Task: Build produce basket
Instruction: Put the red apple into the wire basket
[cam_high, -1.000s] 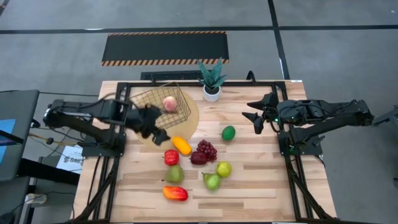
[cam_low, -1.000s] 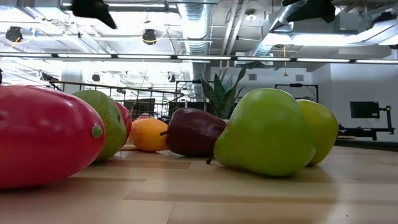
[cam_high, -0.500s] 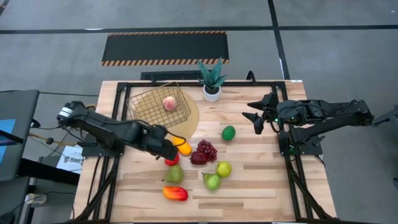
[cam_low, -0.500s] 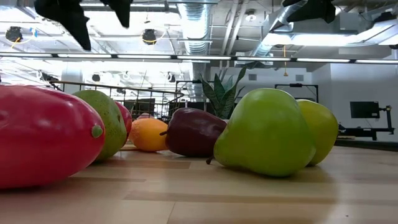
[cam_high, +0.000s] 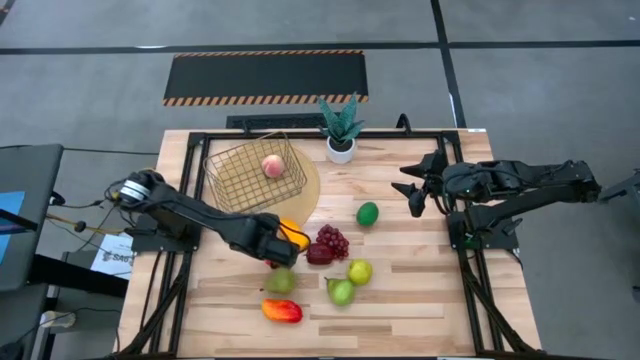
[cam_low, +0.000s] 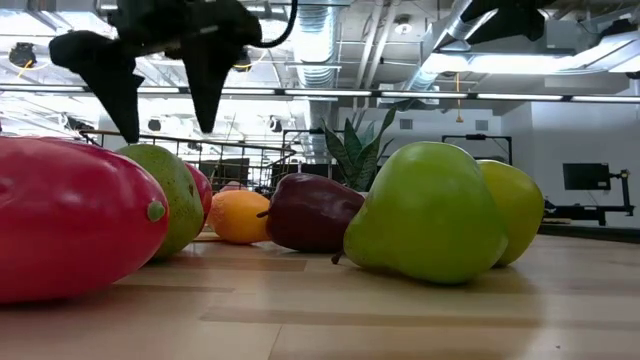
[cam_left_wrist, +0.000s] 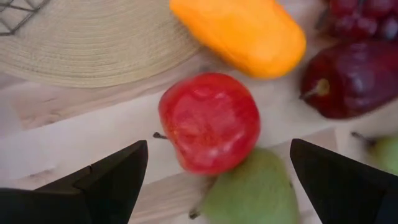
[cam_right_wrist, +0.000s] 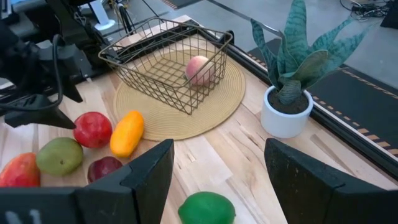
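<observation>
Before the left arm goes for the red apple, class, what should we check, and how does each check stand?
1. Left gripper jaws open: ok.
2. Jaws straddle the red apple: ok, still above it.
3. Room around apple: not ok; green pear touches it, orange mango close.
4. Basket has space: ok, only a peach inside.
5. Right gripper clear of the basket: ok, open at the table's right edge.

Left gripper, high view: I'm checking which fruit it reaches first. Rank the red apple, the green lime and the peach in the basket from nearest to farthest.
From the open left gripper:
1. Red apple, directly beneath the fingers, beside the orange mango.
2. Peach, inside the basket, toward the table's far edge.
3. Green lime, off toward the right arm's side.
</observation>
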